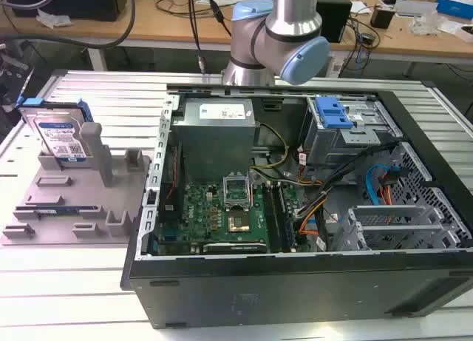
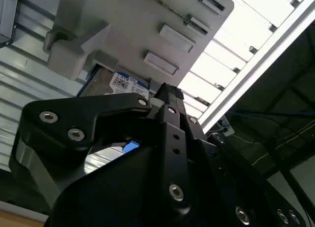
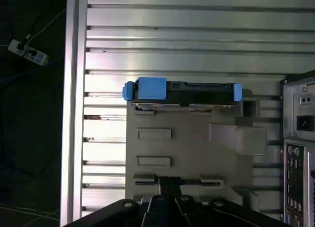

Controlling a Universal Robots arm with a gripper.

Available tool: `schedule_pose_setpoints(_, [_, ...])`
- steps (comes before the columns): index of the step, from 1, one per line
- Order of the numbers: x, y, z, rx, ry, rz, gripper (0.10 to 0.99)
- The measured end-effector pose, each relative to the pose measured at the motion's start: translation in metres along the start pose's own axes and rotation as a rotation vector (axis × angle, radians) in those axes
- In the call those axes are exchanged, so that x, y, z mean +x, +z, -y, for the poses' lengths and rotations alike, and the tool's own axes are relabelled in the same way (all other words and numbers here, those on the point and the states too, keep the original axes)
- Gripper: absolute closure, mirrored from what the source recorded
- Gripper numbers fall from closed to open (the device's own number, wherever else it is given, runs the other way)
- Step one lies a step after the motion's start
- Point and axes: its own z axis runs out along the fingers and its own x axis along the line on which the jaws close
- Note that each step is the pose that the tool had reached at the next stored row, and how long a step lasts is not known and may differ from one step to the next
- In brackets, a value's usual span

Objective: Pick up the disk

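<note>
- Open computer case fills the exterior view's right.
- Grey holder, left, props the disk on edge, upper left (rigid, probably heavy and shock-sensitive; its blue side rails suit gripping).
- Gripper hangs apart from it; open or closed, cannot tell.

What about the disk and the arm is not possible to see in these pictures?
Second wrist view: the gripper covers much of the disk.
First wrist view: the disk is edge-on, its face hidden.
Exterior view: a post covers part of the disk; the top edge cuts the arm.
</note>
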Motion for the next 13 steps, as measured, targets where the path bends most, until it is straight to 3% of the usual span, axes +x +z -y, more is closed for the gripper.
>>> schedule_pose_setpoints(6, [0.0000, 0.0000, 0.0000, 0.000, -0.006, -0.0002, 0.980])
schedule_pose_setpoints(13, [-0.0001, 0.0002, 0.0000, 0.000, -0.172, -0.0064, 0.980])
